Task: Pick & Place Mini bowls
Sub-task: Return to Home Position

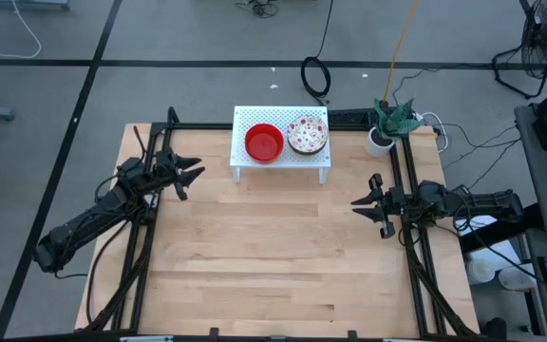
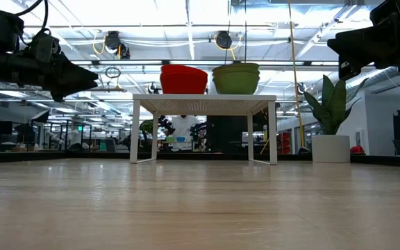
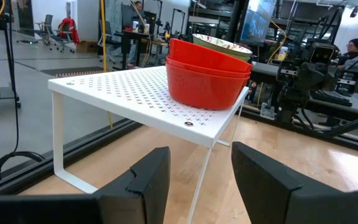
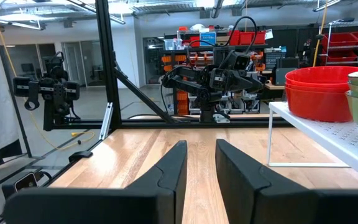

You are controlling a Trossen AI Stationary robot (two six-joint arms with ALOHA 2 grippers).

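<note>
Nearest you in the high view, the left gripper point(image 1: 194, 175) and right gripper point(image 1: 361, 203) are hanging at opposite table point(image 1: 273, 266) edges, well apart from the shelf point(image 1: 247, 120), which is carrying the red bowls point(image 1: 264, 142) and patterned bowls point(image 1: 307, 134) in two stacks. Low view: both stacks are sitting level on top. Left wrist view: fingers are standing apart, empty. Right wrist view: likewise. If your left arm swings wide, you are risking a knock to the shelf, which could topple a stack.

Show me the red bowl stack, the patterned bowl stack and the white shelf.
red bowl stack point(image 3: 207, 78): left wrist view, stack's side.
patterned bowl stack point(image 1: 307, 134): high view, top bowl's inside.
white shelf point(image 1: 243, 117): high view, bare corner.
</note>
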